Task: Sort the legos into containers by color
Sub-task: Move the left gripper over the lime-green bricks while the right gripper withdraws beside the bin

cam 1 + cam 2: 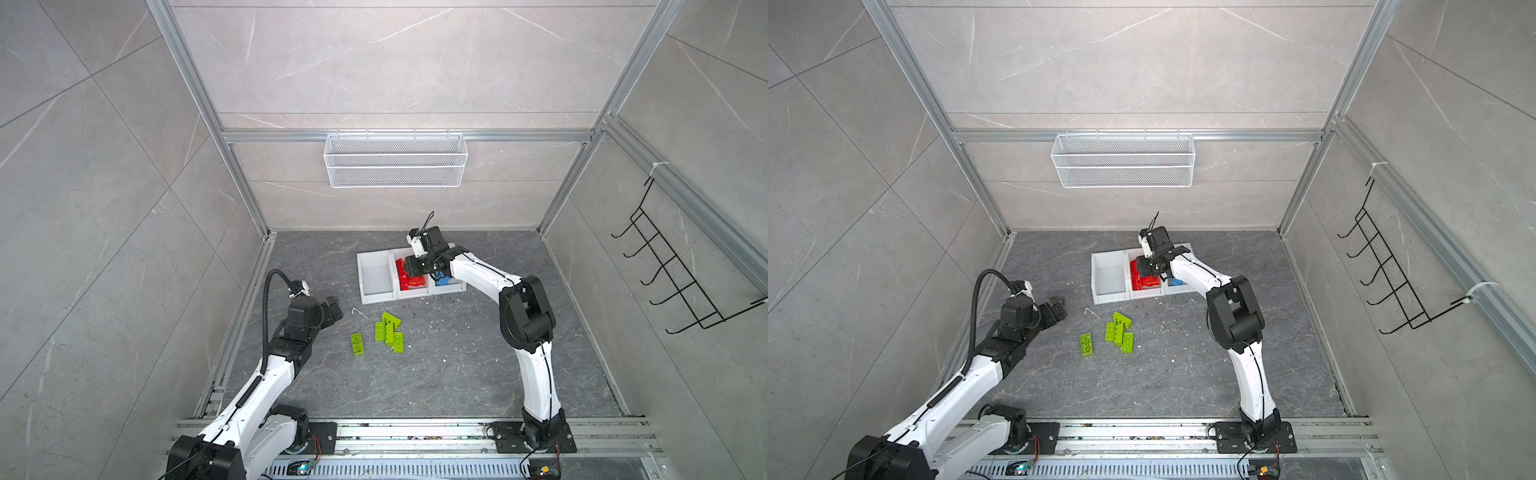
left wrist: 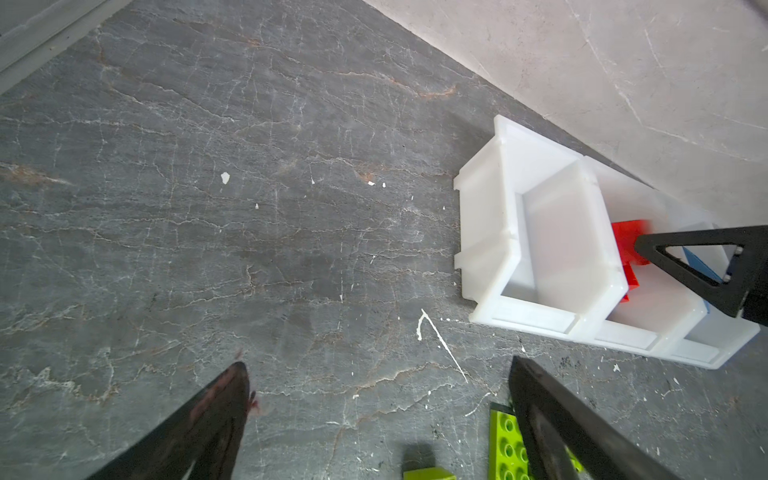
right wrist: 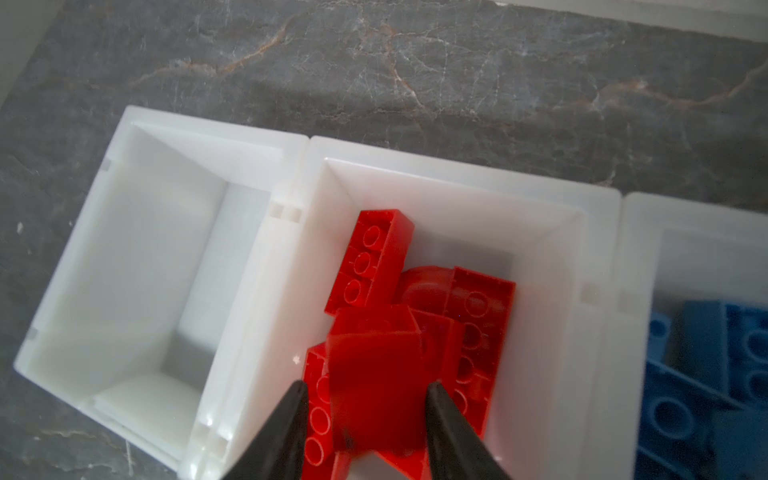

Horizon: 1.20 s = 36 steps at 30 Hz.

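Right claw [image 3: 367, 386] parted — red legos [image 3: 376, 257] beneath.

Mesh basket [image 1: 395, 160] hangs at back; hook rack [image 1: 678, 257] right.

Three joined white bins [image 1: 376, 298] stand in a row toward the back of the dark surface [image 1: 457, 374]. Red legos [image 1: 411, 283] fill the middle one, and blue legos [image 1: 443, 281] (mostly hidden by the right arm [image 1: 478, 270]) lie in the right one. The right pincer [image 1: 413, 272] hangs over the red pile. Lime green legos [image 1: 389, 331] lie clustered nearer, one apart, near the left pincer [image 1: 336, 309].
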{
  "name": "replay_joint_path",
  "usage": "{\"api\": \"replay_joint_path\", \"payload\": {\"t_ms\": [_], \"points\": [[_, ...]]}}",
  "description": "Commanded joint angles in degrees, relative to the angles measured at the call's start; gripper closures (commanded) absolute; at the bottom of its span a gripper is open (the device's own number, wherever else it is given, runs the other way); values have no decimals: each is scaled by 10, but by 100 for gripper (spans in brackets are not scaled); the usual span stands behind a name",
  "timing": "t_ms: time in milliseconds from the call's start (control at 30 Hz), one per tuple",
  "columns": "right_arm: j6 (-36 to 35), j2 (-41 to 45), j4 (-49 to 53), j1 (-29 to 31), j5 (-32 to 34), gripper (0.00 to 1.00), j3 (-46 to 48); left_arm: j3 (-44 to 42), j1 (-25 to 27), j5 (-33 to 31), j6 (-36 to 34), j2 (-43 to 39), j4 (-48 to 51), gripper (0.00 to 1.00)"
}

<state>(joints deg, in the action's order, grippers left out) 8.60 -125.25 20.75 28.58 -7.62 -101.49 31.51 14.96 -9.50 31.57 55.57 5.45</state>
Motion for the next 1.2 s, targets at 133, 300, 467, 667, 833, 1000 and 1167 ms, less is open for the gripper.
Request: {"api": "replay_joint_path", "payload": {"t_ms": [133,300,467,667,833,1000,1167], "points": [[2,112,-64,0,-27,37,96,62,84,-29,9,8,184,1],[36,310,-183,-6,-42,38,319,83,172,-85,57,15,270,3],[92,494,-302,-7,-83,37,553,80,228,-100,116,69,283,7],[54,634,-332,-8,-60,29,689,113,292,-134,139,177,269,7],[65,656,-449,-8,-73,29,770,131,300,-159,163,237,283,8],[86,619,-477,-8,-99,29,782,98,300,-127,164,247,238,5],[89,600,-475,-7,-100,28,777,90,300,-127,186,265,226,8]]}}
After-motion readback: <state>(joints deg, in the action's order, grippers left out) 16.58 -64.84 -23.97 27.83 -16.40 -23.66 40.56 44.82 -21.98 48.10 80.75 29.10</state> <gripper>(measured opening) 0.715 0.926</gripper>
